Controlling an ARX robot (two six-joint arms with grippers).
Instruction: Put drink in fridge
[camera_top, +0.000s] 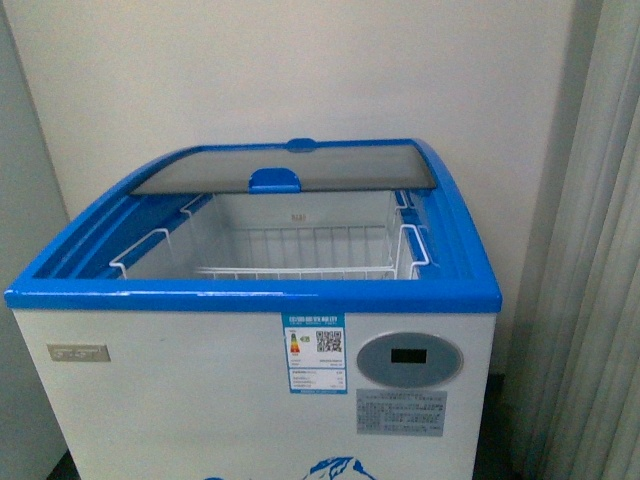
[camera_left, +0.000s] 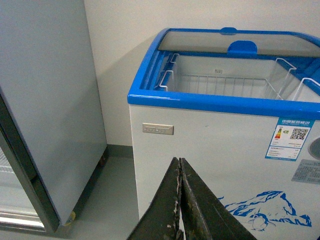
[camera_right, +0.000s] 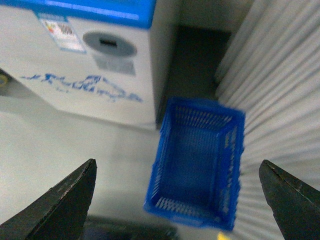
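The drink is not visible in any view; the blue basket (camera_right: 195, 165) appears empty. Left claw (camera_left: 180, 200): together, empty. Right claw (camera_right: 177, 195): apart, empty. The fridge (camera_top: 250, 295) stands open. Handling cannot be judged.

Right wrist camera, and the picture is a little blurred. The right gripper (camera_right: 177, 192) has its two dark fingers (camera_right: 62, 202) spread wide, one at seven o'clock, the other at four o'clock, nothing between them. Framed in that gap is the blue basket (camera_right: 195, 167), sitting on the grey floor (camera_right: 55, 145), its mesh walls showing and the inside looking bare. Up at eleven o'clock stands the fridge (camera_right: 75, 65): white front, blue rim along the top, oval grey display (camera_right: 109, 44), a label sticker (camera_right: 61, 33) beside it and a blue mountain picture (camera_right: 82, 86) lower down. The basket sits just beside the fridge's corner. At two o'clock hangs a pale pleated curtain (camera_right: 280, 80).
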